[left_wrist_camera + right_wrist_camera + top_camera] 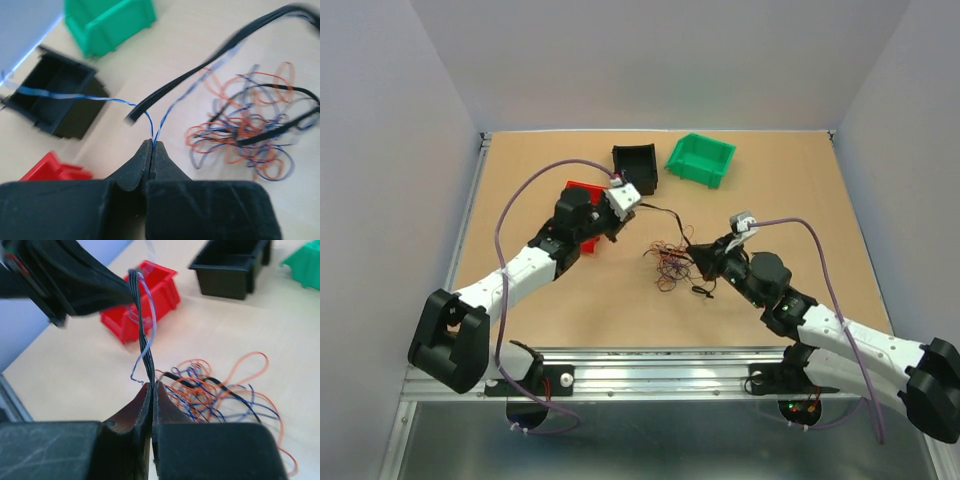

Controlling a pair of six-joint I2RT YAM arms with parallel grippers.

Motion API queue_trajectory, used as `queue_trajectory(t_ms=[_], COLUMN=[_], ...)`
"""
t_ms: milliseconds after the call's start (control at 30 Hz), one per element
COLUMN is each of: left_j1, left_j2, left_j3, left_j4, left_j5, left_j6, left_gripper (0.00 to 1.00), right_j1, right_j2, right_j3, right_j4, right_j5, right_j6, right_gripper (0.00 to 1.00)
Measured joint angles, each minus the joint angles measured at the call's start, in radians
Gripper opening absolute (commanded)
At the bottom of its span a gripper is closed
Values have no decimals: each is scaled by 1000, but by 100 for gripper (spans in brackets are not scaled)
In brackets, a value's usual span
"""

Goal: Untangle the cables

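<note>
The cables (pixel 670 263) lie as a loose tangle of thin orange, blue and black wires mid-table, also seen in the left wrist view (pixel 245 130) and the right wrist view (pixel 215 390). My left gripper (pixel 151 143) is shut on a thin blue-white twisted wire (pixel 145 112) and sits up-left of the tangle (pixel 636 207). My right gripper (pixel 151 385) is shut on a flat black ribbon cable (pixel 145 340) just right of the tangle (pixel 694 250). The ribbon (pixel 665 222) stretches in the air between the two grippers; its free end (pixel 132 119) hangs by the left fingertips.
A red bin (pixel 588 200) lies under the left wrist. A black bin (pixel 635 166) and a green bin (pixel 701 159) stand at the back. Grey walls enclose the table on three sides. A metal rail (pixel 650 365) runs along the near edge.
</note>
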Motion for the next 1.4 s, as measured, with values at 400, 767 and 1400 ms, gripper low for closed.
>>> queue_trajectory(t_ms=[400,767,1400], left_j1=[254,252,-2], left_j2=[-6,-100,-188], left_j3=[31,61,351], left_j4=[77,58,-164], left_j5=[-42,96,273], left_j6=[-222,-252,-206], left_gripper=[0,0,0], right_j1=[0,0,0], right_j2=[-368,-465,186], right_j3=[-83,-113,-42], right_j4=[-273,-344,192], right_j5=[400,436,-187], right_j6=[120,116,-278], right_gripper=[1,48,83])
